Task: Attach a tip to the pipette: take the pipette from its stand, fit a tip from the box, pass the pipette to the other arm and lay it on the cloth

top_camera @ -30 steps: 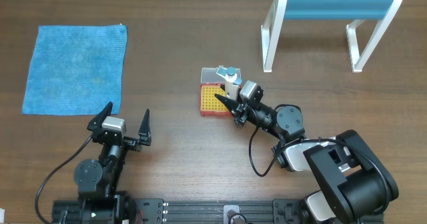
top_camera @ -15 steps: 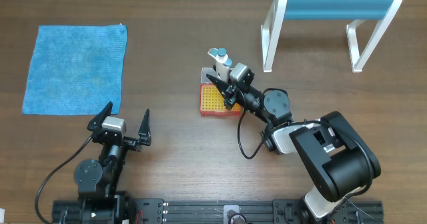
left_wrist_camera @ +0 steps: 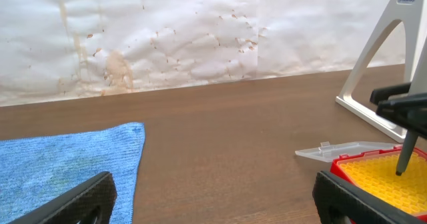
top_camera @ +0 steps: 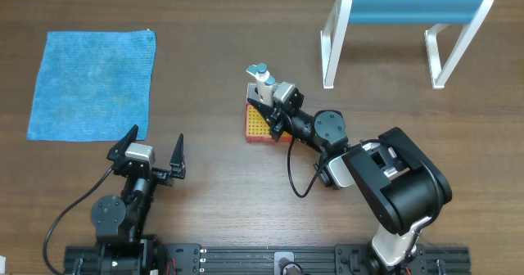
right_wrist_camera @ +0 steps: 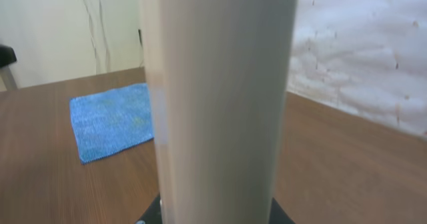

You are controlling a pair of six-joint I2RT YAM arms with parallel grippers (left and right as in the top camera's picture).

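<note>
The right gripper (top_camera: pixel 264 110) is clamped on the pipette (top_camera: pixel 263 78), holding it upright above the red tip box (top_camera: pixel 259 126). Its barrel looks light, stiff and smooth, so it is likely to slip. The mid-body seems the best place to hold it, clear of the delicate tip end. The left gripper (top_camera: pixel 155 136) rests with fingers apart on the worktop near the blue cloth (top_camera: pixel 92 85).

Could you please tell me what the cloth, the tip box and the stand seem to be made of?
The cloth looks like soft blue fabric, perhaps microfibre: matte, with a fine texture. The tip box seems to be hard plastic: red walls, a yellow grid insert and a clear lid. The stand looks rigid and smooth, white and blue, either plastic or painted metal; I cannot tell which.
</note>
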